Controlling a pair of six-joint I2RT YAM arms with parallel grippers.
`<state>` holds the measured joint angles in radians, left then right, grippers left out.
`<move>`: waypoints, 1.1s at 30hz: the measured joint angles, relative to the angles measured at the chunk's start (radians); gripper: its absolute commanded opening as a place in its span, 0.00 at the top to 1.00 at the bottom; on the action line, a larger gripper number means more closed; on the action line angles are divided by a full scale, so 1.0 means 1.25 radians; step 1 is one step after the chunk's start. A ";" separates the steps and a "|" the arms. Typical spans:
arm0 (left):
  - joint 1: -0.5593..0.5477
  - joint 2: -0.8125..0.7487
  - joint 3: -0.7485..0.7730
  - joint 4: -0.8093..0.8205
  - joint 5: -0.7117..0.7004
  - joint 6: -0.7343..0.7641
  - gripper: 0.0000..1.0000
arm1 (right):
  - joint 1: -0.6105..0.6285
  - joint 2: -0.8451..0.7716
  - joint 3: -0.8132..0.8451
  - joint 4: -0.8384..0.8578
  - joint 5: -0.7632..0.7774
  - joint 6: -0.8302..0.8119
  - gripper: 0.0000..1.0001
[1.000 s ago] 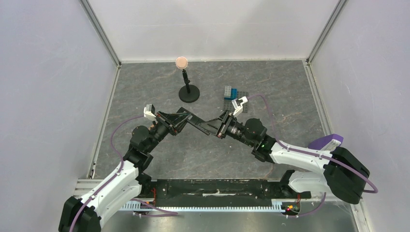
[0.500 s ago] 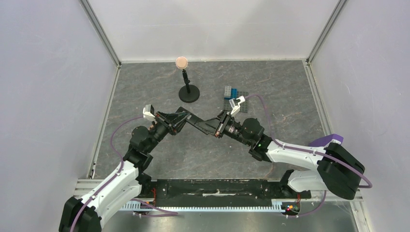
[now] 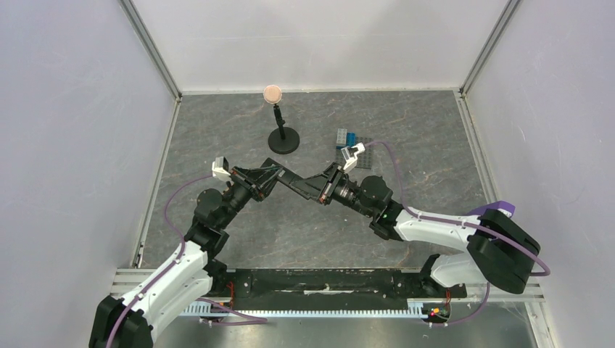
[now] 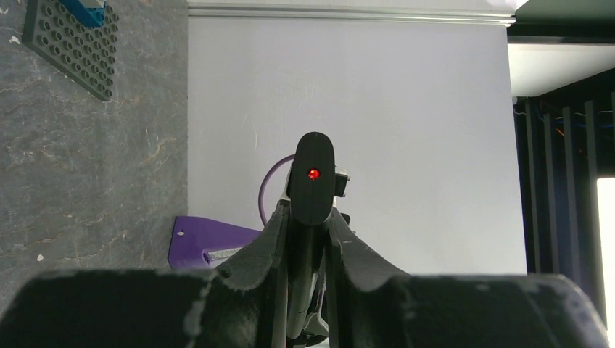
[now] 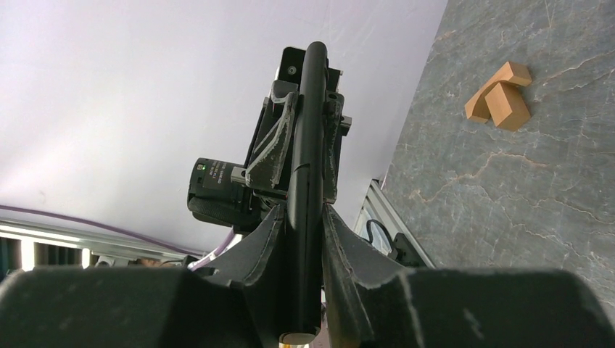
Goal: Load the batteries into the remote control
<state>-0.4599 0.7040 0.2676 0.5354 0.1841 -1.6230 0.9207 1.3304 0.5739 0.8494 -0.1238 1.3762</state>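
The remote control [image 3: 299, 185] is a slim black bar held in the air between both grippers above the table's middle. My left gripper [image 3: 278, 176] is shut on its left end, and my right gripper [image 3: 320, 191] is shut on its right end. In the left wrist view the remote [image 4: 313, 177] points away end-on, a red light on its tip, clamped in my left gripper [image 4: 310, 219]. In the right wrist view the remote [image 5: 308, 138] runs edge-on from my right gripper [image 5: 303, 214] to the left gripper beyond. The batteries are not in view.
A black stand [image 3: 283, 139] with a tan ball [image 3: 273, 93] is at the back centre. A grey studded baseplate [image 3: 362, 144] with blue bricks lies behind the right gripper. Wooden blocks [image 5: 500, 94] lie on the table. A purple object [image 3: 493, 212] is at the right.
The right arm has pushed a little to the left and back, and the remote and both grippers have shifted slightly that way. The left grip stays the same, but the right gripper has closed further.
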 measured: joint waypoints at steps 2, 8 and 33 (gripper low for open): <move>0.001 0.000 0.000 -0.001 -0.001 -0.001 0.98 | 0.000 0.004 0.001 0.003 0.000 0.003 0.75; 0.003 0.000 0.000 -0.002 -0.001 -0.001 0.98 | 0.000 0.011 0.004 0.006 0.000 0.011 0.78; 0.021 -0.016 0.000 -0.045 -0.019 0.004 0.98 | -0.001 0.060 0.053 -0.026 -0.013 0.028 0.70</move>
<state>-0.4332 0.6834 0.2676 0.4786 0.1600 -1.6184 0.9199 1.4048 0.6407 0.8169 -0.1394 1.4109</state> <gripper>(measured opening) 0.251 0.236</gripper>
